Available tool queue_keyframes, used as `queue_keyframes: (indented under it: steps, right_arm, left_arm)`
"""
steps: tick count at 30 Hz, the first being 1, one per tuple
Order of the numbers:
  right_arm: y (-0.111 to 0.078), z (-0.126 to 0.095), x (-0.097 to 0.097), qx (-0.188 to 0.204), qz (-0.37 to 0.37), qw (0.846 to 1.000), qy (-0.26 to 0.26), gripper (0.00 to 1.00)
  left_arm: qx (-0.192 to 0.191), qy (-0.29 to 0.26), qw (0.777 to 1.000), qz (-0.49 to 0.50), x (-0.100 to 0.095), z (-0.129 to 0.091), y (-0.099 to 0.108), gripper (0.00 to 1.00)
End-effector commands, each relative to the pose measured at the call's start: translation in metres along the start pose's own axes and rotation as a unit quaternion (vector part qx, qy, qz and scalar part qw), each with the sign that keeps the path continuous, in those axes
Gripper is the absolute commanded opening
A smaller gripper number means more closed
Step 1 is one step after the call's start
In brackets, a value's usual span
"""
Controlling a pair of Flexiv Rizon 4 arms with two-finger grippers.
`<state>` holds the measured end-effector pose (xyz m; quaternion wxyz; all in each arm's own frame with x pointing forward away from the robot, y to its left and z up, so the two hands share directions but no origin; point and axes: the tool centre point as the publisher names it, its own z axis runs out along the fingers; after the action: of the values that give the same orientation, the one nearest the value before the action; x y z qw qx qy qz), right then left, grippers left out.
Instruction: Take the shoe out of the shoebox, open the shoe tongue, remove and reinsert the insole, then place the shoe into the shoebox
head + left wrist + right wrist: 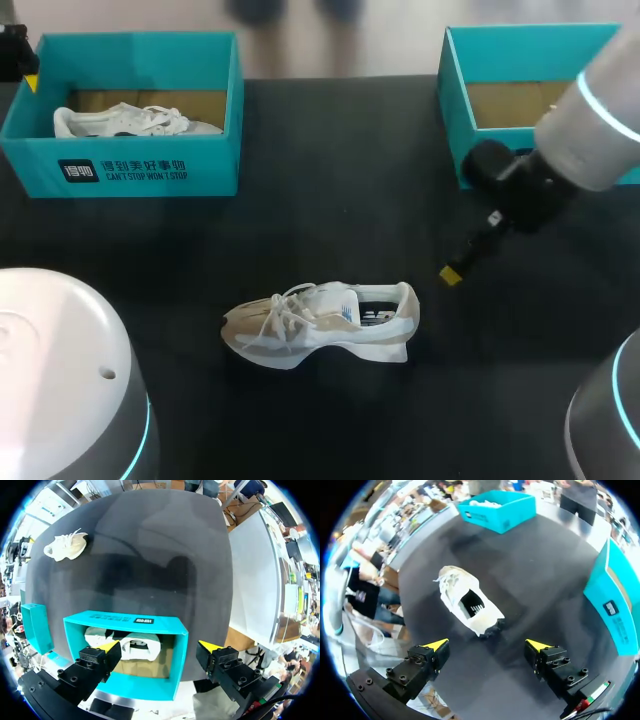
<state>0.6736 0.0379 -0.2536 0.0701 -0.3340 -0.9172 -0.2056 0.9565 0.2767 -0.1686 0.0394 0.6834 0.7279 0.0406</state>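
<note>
A pale shoe [320, 325] with white laces stands on its sole on the dark counter [330, 150], in the lower middle of the head view, toe to the left and heel to the right, touched by nothing. In the upper left of that frame a teal shoebox [150, 170] holds a second white shoe [130, 122]. In the upper right stands another teal shoebox [510, 55], partly hidden by the right arm [590, 125], which comes in from the right edge. One yellow fingertip [451, 274] of that arm hangs above the counter, up and to the right of the shoe's heel and apart from it. In the right wrist view the right jaws stand wide with nothing between them. The shoe lies ahead of them, heel nearest, with the inside of its opening in sight. The left arm [60, 370] fills the lower left corner of the head view. In its wrist view the left jaws are spread wide above the box with the second shoe, clear of its walls and holding nothing.
</note>
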Motion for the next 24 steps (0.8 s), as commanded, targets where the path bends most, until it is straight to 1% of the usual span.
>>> queue_keyframes:
  steps: [1, 3, 4, 8, 9, 10, 22, 23, 24]
  right_arm:
    - [-0.02, -0.005, -0.01, -0.208, -0.1, 0.972, 0.046, 1.0]
    - [-0.025, -0.005, -0.014, -0.224, -0.125, 0.966, 0.045, 1.0]
    - [-0.026, -0.004, -0.016, -0.222, -0.14, 0.964, 0.046, 1.0]
    - [-0.036, -0.001, -0.024, -0.251, -0.189, 0.948, 0.049, 1.0]
    - [-0.039, 0.0, -0.026, -0.256, -0.196, 0.945, 0.056, 1.0]
    - [-0.041, 0.003, -0.028, -0.255, -0.205, 0.942, 0.078, 1.0]
    - [-0.041, 0.003, -0.028, -0.255, -0.205, 0.942, 0.078, 1.0]
    - [-0.047, 0.007, -0.032, -0.269, -0.227, 0.933, 0.076, 1.0]
    - [-0.054, 0.011, -0.038, -0.279, -0.223, 0.932, 0.059, 1.0]
  left_arm:
    - [-0.001, 0.001, 1.0, 0.0, 0.0, 0.0, -0.001, 1.0]
    - [-0.001, 0.001, 1.0, 0.0, 0.0, 0.0, -0.001, 1.0]
    - [-0.001, 0.001, 1.0, 0.0, 0.0, 0.0, -0.001, 1.0]
    - [-0.001, 0.001, 1.0, 0.0, 0.0, 0.0, -0.001, 1.0]
    - [-0.001, 0.001, 1.0, 0.0, 0.0, 0.0, -0.001, 1.0]
    - [-0.001, 0.001, 1.0, 0.0, 0.0, 0.0, -0.001, 1.0]
    - [-0.001, 0.001, 1.0, 0.0, 0.0, 0.0, -0.001, 1.0]
    - [-0.001, 0.001, 1.0, 0.0, 0.0, 0.0, -0.001, 1.0]
    - [-0.001, 0.001, 1.0, 0.0, 0.0, 0.0, -0.001, 1.0]
